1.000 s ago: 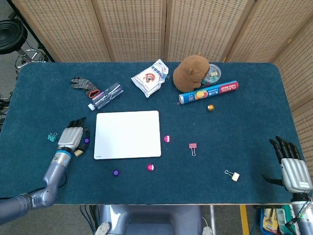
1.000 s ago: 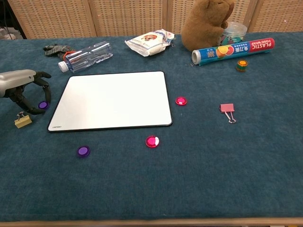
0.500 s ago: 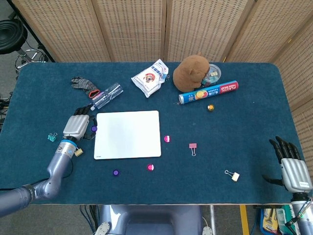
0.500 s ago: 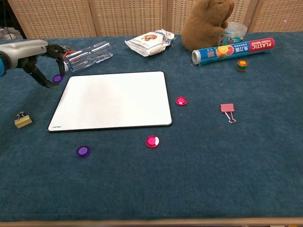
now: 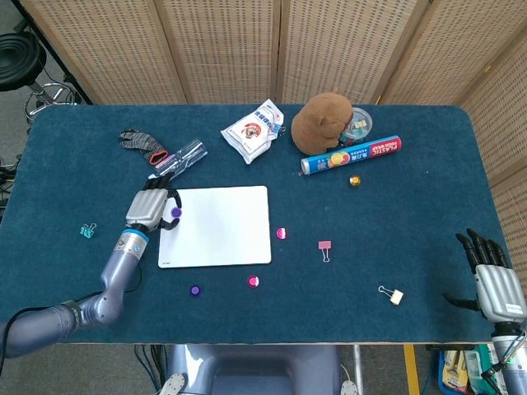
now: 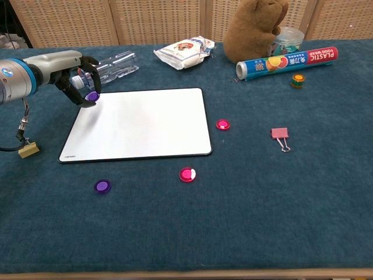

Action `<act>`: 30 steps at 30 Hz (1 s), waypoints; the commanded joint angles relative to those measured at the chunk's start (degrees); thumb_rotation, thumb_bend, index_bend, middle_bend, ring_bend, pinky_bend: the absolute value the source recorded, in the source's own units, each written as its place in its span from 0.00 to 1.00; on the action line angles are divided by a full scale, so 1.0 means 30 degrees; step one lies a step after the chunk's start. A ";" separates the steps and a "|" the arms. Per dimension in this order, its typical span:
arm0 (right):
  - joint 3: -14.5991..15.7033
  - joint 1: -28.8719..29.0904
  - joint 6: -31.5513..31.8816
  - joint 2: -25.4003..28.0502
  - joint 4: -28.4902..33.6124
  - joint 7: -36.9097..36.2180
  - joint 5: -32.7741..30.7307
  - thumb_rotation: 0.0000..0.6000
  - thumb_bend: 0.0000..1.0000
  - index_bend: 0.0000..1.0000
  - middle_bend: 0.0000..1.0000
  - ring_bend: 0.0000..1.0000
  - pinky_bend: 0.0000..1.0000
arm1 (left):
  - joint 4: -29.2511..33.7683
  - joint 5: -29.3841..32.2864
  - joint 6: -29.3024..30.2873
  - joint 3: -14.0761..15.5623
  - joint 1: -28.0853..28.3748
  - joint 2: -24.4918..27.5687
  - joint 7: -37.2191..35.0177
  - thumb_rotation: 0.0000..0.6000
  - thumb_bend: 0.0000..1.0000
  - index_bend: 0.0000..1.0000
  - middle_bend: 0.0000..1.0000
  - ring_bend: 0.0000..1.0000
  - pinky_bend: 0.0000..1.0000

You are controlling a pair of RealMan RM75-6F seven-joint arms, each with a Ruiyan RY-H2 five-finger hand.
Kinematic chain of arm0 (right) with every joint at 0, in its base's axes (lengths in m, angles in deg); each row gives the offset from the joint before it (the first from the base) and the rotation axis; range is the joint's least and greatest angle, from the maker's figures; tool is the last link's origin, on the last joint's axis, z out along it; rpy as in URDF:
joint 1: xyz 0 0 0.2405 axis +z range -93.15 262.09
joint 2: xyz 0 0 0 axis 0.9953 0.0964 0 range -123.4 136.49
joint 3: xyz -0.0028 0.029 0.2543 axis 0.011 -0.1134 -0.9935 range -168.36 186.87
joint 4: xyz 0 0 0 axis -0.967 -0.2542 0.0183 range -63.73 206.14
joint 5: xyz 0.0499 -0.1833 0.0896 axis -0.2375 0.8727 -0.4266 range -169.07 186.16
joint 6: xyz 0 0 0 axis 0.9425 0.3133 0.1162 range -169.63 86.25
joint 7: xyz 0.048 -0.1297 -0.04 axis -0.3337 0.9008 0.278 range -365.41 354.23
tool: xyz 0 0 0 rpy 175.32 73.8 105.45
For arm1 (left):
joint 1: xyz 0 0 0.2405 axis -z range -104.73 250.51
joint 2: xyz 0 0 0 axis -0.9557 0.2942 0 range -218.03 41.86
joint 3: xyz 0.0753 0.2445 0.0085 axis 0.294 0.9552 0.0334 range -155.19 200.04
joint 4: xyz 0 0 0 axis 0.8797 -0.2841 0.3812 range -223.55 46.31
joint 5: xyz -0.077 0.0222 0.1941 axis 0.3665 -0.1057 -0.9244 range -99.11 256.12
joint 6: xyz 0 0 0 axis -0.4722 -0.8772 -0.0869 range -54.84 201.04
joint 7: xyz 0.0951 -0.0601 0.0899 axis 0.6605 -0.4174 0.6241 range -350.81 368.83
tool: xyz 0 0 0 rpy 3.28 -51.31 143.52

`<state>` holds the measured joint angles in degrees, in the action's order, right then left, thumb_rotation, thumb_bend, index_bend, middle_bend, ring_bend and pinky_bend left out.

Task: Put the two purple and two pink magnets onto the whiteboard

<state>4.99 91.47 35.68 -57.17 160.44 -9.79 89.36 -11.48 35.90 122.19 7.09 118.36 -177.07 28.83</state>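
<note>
Purple magnet [image 6: 92, 95] is sitting pinched in my left hand [image 6: 77, 81], hovering at the whiteboard [image 6: 140, 122]'s far left corner; I'm thinking lower it flat, further inboard, before letting go.

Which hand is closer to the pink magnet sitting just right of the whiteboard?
Left. The left hand hovers at the whiteboard's far-left edge, across from the pink magnet; the right hand sits at the table's far-right edge.
</note>
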 commanded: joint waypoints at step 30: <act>0.0092 0.0022 -0.0150 0.0022 0.0117 0.0062 -0.0012 1.00 0.00 0.00 0.00 0.00 0.00 | 0.2692 -0.7091 0.0971 0.2394 -0.1817 0.2297 -0.4008 1.00 0.30 0.34 0.00 0.00 0.00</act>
<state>5.26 91.54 35.23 -57.10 160.79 -9.61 89.32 -7.22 23.85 123.21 11.47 115.38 -173.45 21.84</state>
